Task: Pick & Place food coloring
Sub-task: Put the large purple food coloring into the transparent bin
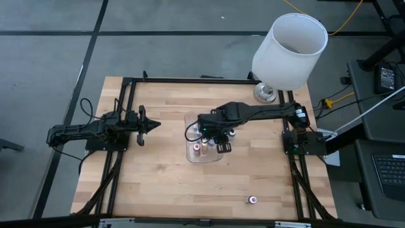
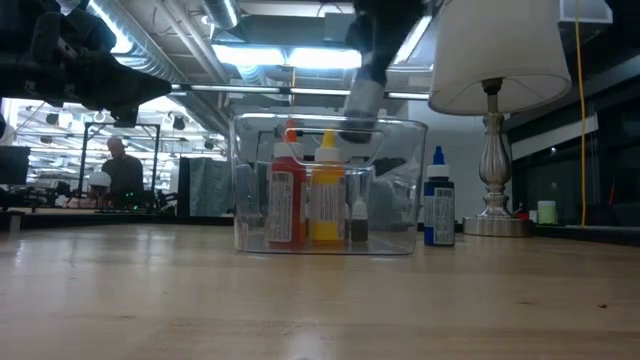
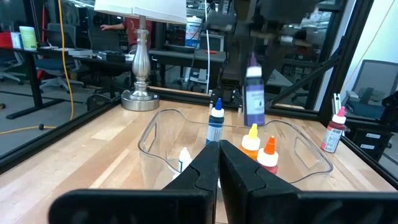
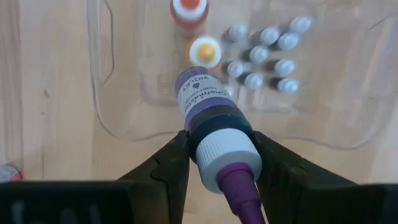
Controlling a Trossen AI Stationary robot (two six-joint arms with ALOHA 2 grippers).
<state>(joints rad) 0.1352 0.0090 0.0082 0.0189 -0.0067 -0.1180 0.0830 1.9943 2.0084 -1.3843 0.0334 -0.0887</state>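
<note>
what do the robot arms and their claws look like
Both arms are dark, jointed and slim. The left claw has two black fingers tapering to a point. The right claw has broad, matte black curved fingers. Black cables loop beside the right arm's wrist. No markings are legible.

Table [image 1: 158, 183]: light wood butcher-block top, framed by black metal rails along its edges.
Lamp [image 1: 288, 54]: stands at the far right corner of the table; white drum shade, silver baluster stem and round silver base [image 2: 497, 226] resting on the wood.
Clear tray [image 2: 400, 180]: transparent rectangular plastic bin, upright near table centre, well apart from the lamp.
Yellow cable [image 1: 348, 19]: runs across the grey floor beyond the lamp.
Laptop [image 1: 389, 174]: on a dark side desk right of the table.
Person [image 2: 118, 170]: in the room behind, far off.
</note>
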